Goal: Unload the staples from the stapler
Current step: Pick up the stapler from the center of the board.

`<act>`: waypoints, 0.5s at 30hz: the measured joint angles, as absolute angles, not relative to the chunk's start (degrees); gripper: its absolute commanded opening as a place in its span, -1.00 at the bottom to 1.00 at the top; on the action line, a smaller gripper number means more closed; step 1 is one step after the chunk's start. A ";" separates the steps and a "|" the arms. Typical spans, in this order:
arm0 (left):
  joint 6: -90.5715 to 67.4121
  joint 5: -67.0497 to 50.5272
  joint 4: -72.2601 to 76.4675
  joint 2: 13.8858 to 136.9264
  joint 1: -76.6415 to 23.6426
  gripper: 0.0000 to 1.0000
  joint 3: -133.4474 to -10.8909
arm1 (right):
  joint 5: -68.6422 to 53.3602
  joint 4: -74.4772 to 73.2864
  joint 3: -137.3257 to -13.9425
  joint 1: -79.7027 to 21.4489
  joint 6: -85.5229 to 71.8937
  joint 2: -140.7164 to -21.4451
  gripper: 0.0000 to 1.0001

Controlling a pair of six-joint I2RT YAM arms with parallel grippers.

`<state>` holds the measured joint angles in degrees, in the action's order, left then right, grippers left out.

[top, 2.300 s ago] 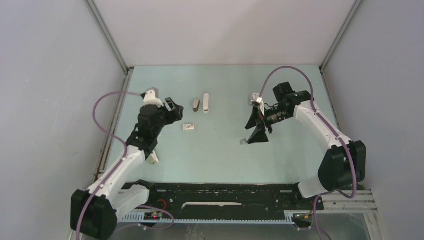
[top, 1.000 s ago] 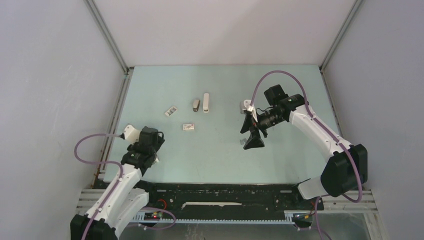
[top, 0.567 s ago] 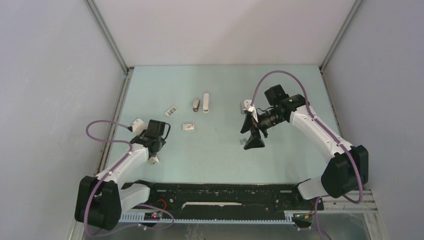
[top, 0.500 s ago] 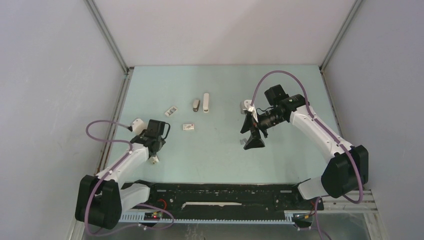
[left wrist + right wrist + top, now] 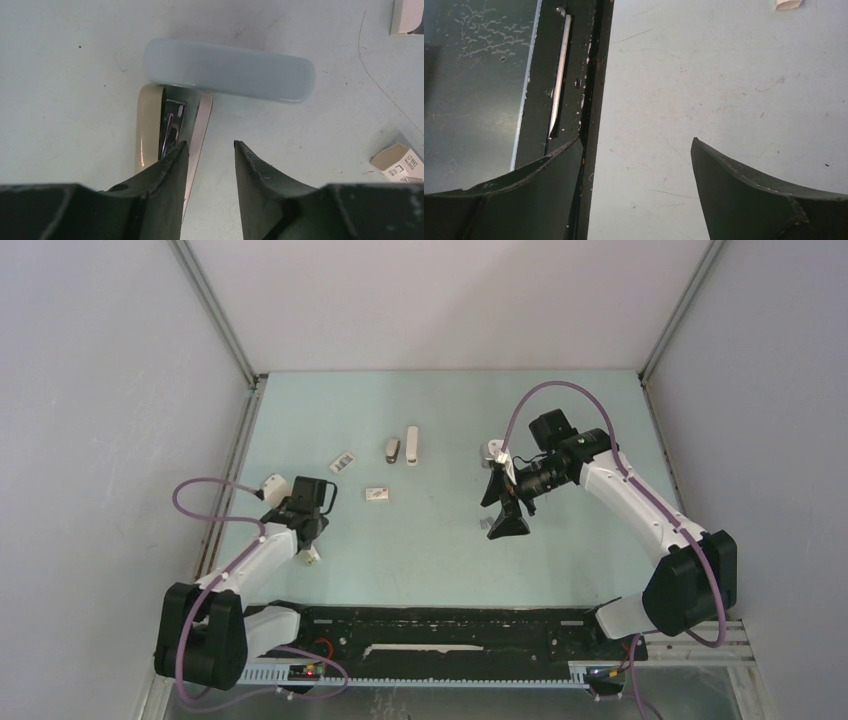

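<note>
The stapler [image 5: 392,448], small with a grey-beige top, lies at the back middle of the table, far from both grippers. A tiny grey strip [image 5: 485,524], possibly the staples, lies beside my right gripper [image 5: 505,512]. That gripper [image 5: 636,142] hangs wide open over bare table. My left gripper [image 5: 306,540] is low at the front left. In the left wrist view its jaws [image 5: 210,145] stand narrowly apart with mostly table between them. Its left finger [image 5: 170,165] overlaps the cream base of an opened light blue stapler [image 5: 230,70].
A slim white stapler [image 5: 411,445] lies next to the small one. Two small white printed boxes [image 5: 343,461] [image 5: 377,494] lie between them and my left arm. A black rail [image 5: 440,625] runs along the near edge. The metal frame [image 5: 225,500] borders the left side.
My left arm has moved well across and down over the light blue stapler and its jaws have narrowed. The right arm has moved slightly.
</note>
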<state>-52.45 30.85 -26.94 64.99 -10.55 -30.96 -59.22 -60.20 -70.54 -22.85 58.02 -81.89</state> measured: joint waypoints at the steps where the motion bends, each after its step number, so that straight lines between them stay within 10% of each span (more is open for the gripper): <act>1: -52.47 30.81 -26.87 64.99 -10.48 -0.10 -30.96 | -59.22 -60.20 -70.54 -22.85 58.02 -81.87 0.79; 15: -52.53 29.17 -26.28 66.74 -10.13 -0.21 -30.85 | -59.27 -60.20 -70.54 -22.85 58.02 -81.60 0.79</act>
